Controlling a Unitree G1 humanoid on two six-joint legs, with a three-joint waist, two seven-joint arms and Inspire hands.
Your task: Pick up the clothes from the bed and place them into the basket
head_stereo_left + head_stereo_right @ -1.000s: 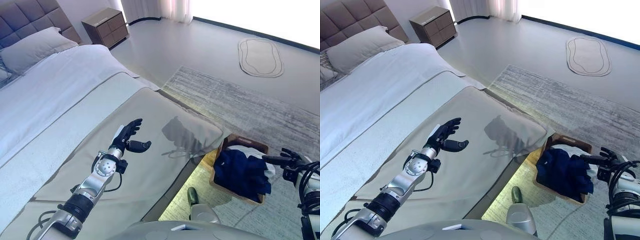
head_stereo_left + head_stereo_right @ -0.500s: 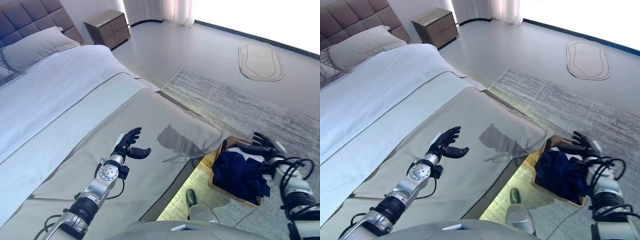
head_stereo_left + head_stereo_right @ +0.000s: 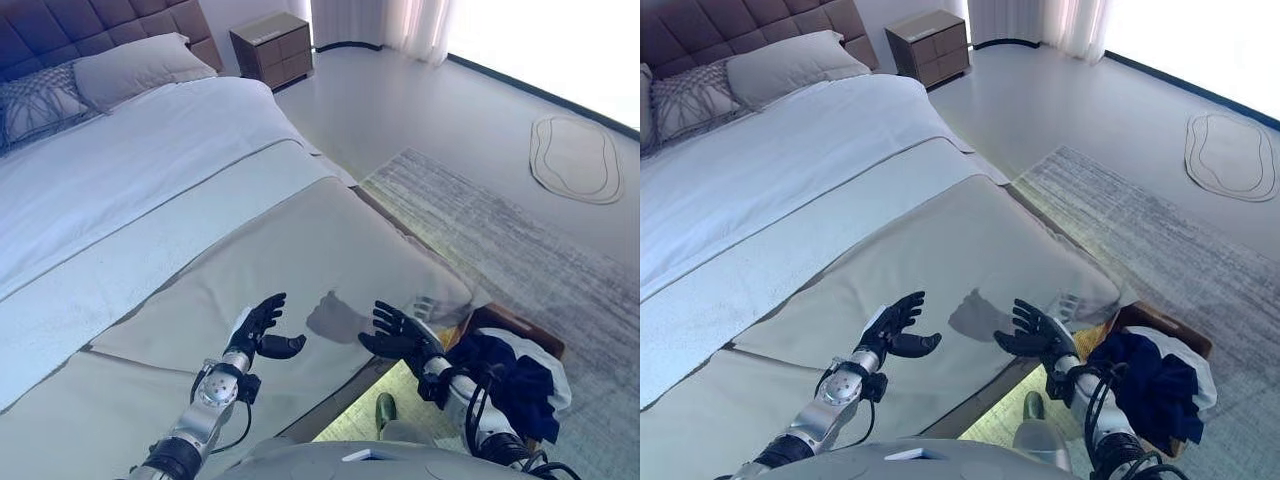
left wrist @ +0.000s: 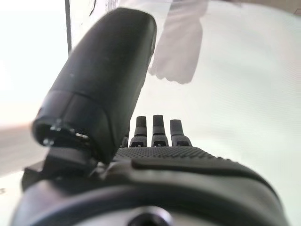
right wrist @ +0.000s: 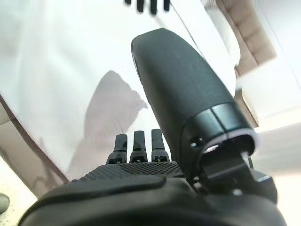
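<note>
While clothes (image 3: pixel 1145 385) fill the basket (image 3: pixel 1185 335), my left hand (image 3: pixel 258 328) and right hand (image 3: pixel 400 332) hover spread and empty over the bed (image 3: pixel 200 240).

Navy clothes (image 3: pixel 505 385), brown basket (image 3: pixel 520 322), beige bedspread (image 3: pixel 300 250), grey streaked rug (image 3: pixel 520 240)

The beige bedspread (image 3: pixel 300 250) lay flat and bare around both hands, leaving open room toward the pillows (image 3: pixel 140 65). By the bed's corner, the basket (image 3: pixel 520 325) stood on the rug (image 3: pixel 500 230), heaped with dark clothes (image 3: pixel 510 375).
</note>
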